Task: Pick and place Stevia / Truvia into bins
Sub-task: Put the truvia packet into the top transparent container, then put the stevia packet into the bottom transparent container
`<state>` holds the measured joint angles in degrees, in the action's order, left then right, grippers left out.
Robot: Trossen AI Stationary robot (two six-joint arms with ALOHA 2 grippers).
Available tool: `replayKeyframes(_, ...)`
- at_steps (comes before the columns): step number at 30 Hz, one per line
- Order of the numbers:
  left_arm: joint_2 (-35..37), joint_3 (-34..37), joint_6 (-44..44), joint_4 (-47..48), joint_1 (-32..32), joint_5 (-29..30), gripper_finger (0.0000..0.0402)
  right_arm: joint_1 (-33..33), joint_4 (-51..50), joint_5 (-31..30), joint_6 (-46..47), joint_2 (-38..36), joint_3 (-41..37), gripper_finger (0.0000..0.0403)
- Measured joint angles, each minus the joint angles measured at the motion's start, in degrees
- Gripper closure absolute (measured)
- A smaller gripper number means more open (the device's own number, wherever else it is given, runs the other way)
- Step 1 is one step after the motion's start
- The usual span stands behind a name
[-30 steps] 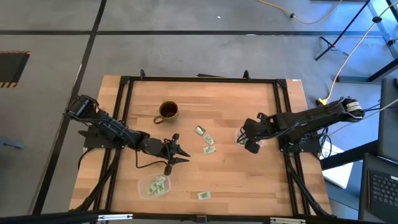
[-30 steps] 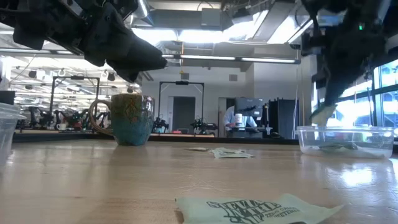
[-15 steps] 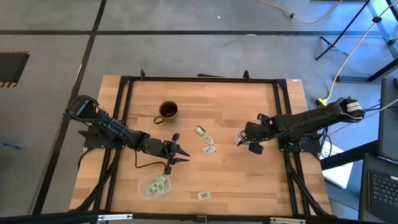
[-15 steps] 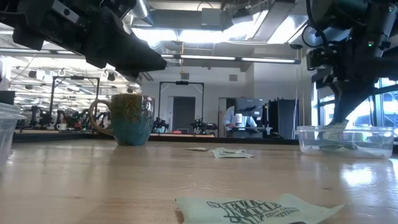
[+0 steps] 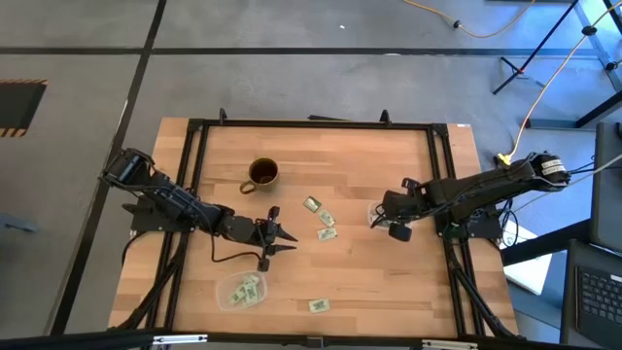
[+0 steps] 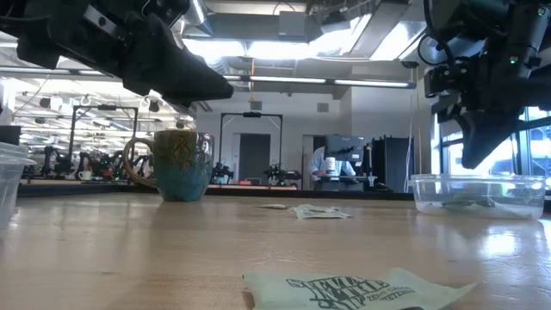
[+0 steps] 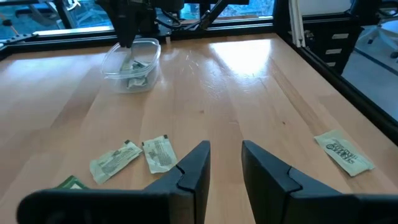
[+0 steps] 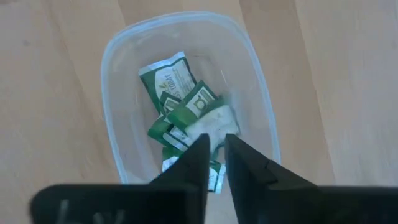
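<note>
My right gripper (image 8: 212, 163) hangs over the bin (image 8: 118, 56), parted slightly, holding nothing. A sachet (image 8: 176, 79) might cling to a finger and lift out as I rise.

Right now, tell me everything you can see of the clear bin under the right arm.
The right bin is a shallow clear plastic tub with rounded corners, standing flat on the wooden table near its right edge. Several green and white sachets lie heaped in it. The right tool hangs just above the heap, its fingers slightly parted and empty. In the low view, the bin's walls look thin and see-through.
</note>
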<state>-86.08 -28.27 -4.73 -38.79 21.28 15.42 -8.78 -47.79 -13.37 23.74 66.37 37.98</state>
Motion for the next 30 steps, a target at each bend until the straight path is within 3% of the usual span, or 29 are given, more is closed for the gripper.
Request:
replayKeyframes(7, 0.0, 0.0, 0.0, 0.0, 0.0, 0.0, 0.0315, 0.0, 0.5, 1.6, 3.0, 0.0, 0.0, 0.0307)
replayKeyframes(15, 0.0, 0.0, 2.5, -0.4, 0.0, 1.5, 0.0315, -0.4, 9.6, 4.4, 7.2, 0.0, 0.0, 0.0301)
replayKeyframes(22, 0.0, 0.1, 0.4, -2.3, -0.6, 13.9, 0.0315, -2.4, 24.5, 4.1, -2.1, -4.4, 0.0, 0.0301)
replayKeyframes(30, -0.4, 0.1, -5.0, -2.6, -3.2, 11.4, 0.0315, -3.7, 26.7, 4.0, -7.6, -9.3, 0.0, 0.0301)
